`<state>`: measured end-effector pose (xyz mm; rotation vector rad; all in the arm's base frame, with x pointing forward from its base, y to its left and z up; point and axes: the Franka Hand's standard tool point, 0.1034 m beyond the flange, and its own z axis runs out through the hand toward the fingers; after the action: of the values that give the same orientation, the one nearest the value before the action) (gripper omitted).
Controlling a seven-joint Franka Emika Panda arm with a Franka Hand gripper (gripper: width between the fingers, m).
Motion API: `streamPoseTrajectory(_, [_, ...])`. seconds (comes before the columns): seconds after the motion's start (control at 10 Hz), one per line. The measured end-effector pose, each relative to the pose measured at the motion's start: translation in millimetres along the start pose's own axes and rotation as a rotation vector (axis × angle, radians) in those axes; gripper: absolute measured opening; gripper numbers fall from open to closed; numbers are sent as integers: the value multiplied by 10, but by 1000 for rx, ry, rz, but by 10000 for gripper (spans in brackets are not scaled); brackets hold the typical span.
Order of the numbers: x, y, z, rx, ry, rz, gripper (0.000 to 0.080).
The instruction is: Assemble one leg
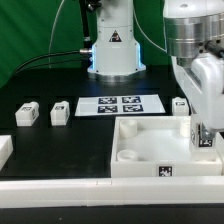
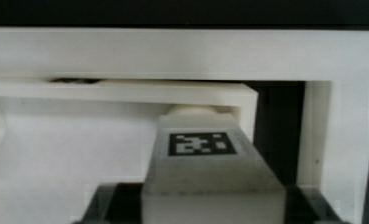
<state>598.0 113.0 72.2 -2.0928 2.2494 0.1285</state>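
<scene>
Worktop: black worktop (image 1: 60,150) ran across the exterior view, matte and dark, with a white rail (image 1: 60,187) along its near edge.
Backdrop: green curtain (image 1: 30,35) hung behind the worktop, with black cables (image 1: 55,55) trailing down in front of it.
Arm base: white robot base (image 1: 112,50) stood at the far side, glowing blue at its foot, and carried a black triangular warning sticker whose symbol was too small to make out.
Marker board: the marker board (image 1: 122,104) lay flat near the middle of the worktop, printed with four square black-and-white tags; no letters or numbers could be read on them.
Tray part: large white tray part (image 1: 160,150) sat just in front of the marker board, toward the exterior view's right, with round corner sockets and a small tag on its near wall.
Spare blocks: two small white tagged blocks (image 1: 43,113) rested side by side toward the exterior view's left, well apart from the tray part; another (image 1: 180,105) stood just beyond the tray part's far right corner.
Fingers: the fingers (image 1: 206,140) hung over the right side of the tray part and were clamped on the leg.
Leg: the leg (image 2: 202,150) was held upright between them, its square tag facing the wrist camera, its lower end reaching into the tray part beside the wall; whether it touched the floor could not be told.
</scene>
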Motion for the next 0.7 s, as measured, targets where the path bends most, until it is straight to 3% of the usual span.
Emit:
streamPoseTrajectory(0.3, [59, -37, -14, 19, -7, 309, 291])
streamPoseTrajectory(0.6, [111, -49, -22, 24, -12, 331, 292])
streamPoseTrajectory(0.7, [99, -43, -13, 23, -12, 311, 362])
